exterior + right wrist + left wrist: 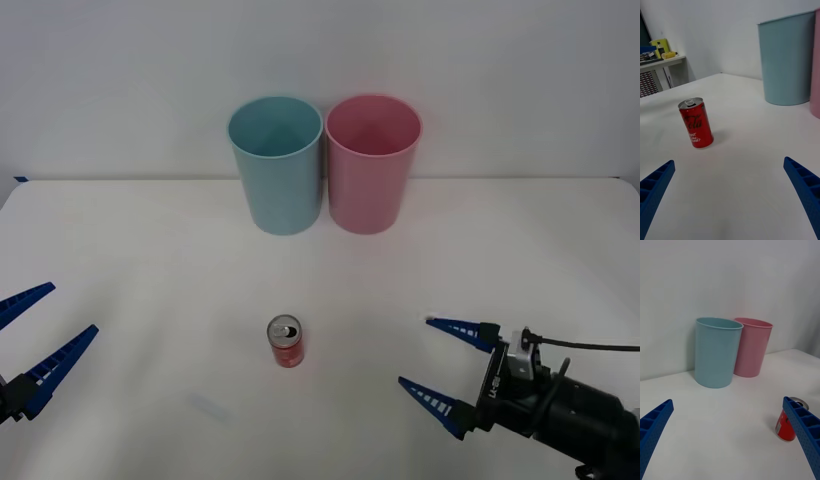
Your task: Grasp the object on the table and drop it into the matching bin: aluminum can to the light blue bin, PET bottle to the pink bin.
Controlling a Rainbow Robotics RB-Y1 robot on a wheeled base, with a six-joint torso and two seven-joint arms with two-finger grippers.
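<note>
A small red aluminum can (286,342) with a silver top stands upright on the white table (150,260), near the middle front. My right gripper (435,365) is open, low over the table to the can's right, its fingers pointing toward the can (696,123). Far out at the left edge, my left gripper (35,335) is open as well; its wrist view catches the can (785,423) partly behind one finger. At the back stand the light blue bin (276,165) and, touching its right side, the pink bin (371,163), both upright.
A wall rises right behind the bins. The right wrist view shows a shelf with clutter (658,56) off beyond the table's far side. Bare tabletop lies between the can and the bins.
</note>
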